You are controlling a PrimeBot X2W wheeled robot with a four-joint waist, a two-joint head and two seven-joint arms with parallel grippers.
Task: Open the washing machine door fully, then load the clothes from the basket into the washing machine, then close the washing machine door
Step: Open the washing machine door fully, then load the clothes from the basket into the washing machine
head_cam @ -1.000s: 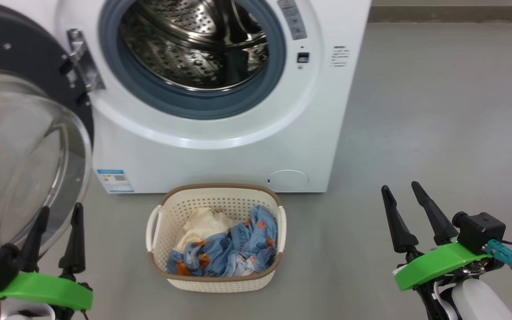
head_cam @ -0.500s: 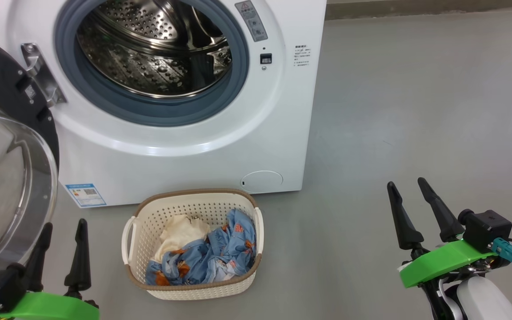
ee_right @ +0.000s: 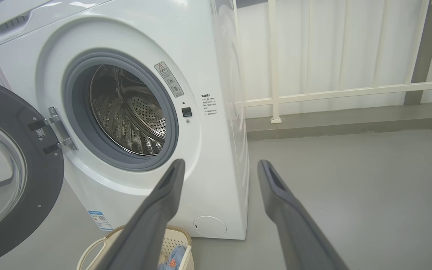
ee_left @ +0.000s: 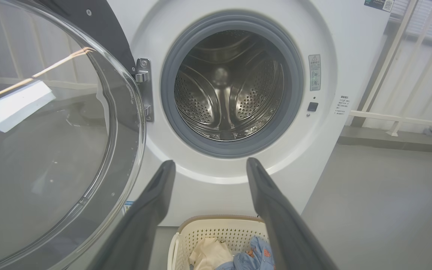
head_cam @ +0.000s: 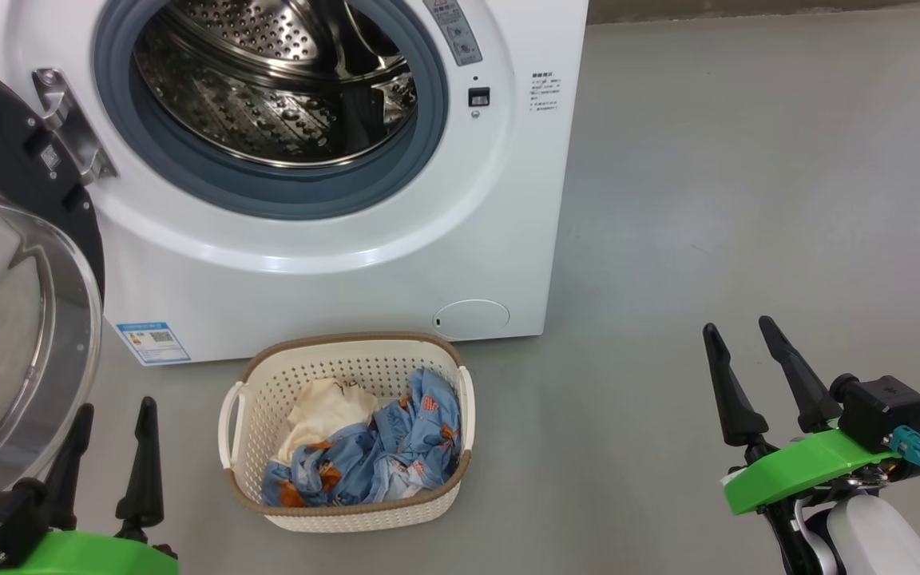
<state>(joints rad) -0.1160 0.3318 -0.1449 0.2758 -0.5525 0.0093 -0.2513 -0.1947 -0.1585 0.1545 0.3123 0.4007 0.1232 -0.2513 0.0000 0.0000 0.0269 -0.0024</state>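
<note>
Grey smooth floor (head_cam: 747, 200). On it stands a big white front-loading washing machine (head_cam: 332, 271), mouth open, with a grey rubber ring (head_cam: 268, 196) around the perforated steel drum (head_cam: 268, 80). The large round door (head_cam: 13, 319), with glossy black rim and clear bulging glass bowl, is swung wide out on its hinge at the head view's left edge. A small cream perforated plastic basket (head_cam: 364, 519) with a brown woven-look rim sits on the floor just in front of the machine, below the mouth. The clothes (head_cam: 372, 459) are heaped inside the basket, cream garment to the left, light blue fabric with orange-red figures to the right and front. The left gripper (head_cam: 114, 409) is low left, near the door glass, fingers spread, holding nothing. The right gripper (head_cam: 736, 327) is low right over bare floor, well apart from the basket, fingers spread, holding nothing.
</note>
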